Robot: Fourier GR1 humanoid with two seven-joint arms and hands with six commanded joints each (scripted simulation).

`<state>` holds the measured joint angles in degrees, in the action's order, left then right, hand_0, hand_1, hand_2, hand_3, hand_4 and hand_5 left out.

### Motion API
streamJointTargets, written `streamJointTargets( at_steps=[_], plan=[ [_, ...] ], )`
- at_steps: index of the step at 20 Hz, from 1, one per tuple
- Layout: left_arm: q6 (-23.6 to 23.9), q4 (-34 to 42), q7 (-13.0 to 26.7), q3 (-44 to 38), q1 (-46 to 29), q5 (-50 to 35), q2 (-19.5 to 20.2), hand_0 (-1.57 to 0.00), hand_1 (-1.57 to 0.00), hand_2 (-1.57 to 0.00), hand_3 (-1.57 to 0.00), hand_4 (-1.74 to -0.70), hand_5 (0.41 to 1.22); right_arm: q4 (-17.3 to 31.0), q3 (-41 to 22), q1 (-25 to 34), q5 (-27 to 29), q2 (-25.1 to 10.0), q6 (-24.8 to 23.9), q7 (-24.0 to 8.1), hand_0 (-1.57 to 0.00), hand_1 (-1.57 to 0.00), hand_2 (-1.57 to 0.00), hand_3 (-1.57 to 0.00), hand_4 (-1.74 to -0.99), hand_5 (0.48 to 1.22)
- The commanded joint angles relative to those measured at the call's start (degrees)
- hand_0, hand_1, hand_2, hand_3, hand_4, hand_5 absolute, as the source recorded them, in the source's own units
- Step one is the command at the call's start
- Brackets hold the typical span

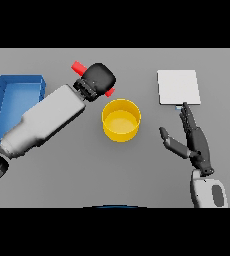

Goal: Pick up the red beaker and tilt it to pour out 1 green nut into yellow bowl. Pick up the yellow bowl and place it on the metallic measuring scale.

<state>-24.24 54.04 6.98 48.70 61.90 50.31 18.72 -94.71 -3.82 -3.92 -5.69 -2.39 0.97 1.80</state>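
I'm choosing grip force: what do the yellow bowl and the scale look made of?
Yellow bowl: likely smooth plastic, judging by its uniform colour and soft sheen. Measuring scale: flat pale plate with a matte, light-grey finish; it could be brushed metal, though the look leaves that open.

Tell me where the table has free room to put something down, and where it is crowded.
Free: the strip between the yellow bowl and the scale, and the wide patch nearer than the bowl, between the two arms. Crowded: the left hand on the red beaker just behind the bowl, beside the blue bin. The right hand lies open below the scale.
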Motion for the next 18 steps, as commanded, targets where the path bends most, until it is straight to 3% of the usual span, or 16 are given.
streamJointTargets(
  at_steps=[1, 5, 7, 18],
  plan=[
    [0.4, -1.0, -0.6, 1.2, 1.2, 1.0, -0.2, -1.57, -1.57, -1.57, -1.34, -1.72, 1.22, -0.4, 0.6, 0.7, 0.6, -0.6, 0.2, -0.2, 0.0, 0.0, 0.0, 0.0, -1.297, 0.607],
    [-0.1, -2.3, -1.7, 6.8, 4.6, 4.4, -1.2, -1.57, -1.57, -1.57, -1.47, -1.73, 1.221, -0.1, -0.1, -0.1, -0.8, -0.2, -0.4, 0.5, 0.0, 0.0, 0.0, 0.0, -1.298, 0.599],
    [0.4, -2.7, -1.6, 9.4, 5.5, 5.7, -2.3, -1.57, -1.57, -1.57, -1.51, -1.73, 1.221, -0.3, -0.1, 0.7, -1.1, -0.1, -0.9, -1.1, 0.0, 0.0, 0.0, 0.0, -1.297, 0.602],
    [-3.5, -5.9, -4.7, 21.6, 12.0, 10.1, -4.0, -1.57, -1.57, -1.57, -1.57, -1.74, 1.221, 0.8, -0.2, 1.1, -2.5, -0.4, -1.5, 0.0, 0.0, 0.0, 0.0, 0.0, -1.282, 0.603]
  ],
)
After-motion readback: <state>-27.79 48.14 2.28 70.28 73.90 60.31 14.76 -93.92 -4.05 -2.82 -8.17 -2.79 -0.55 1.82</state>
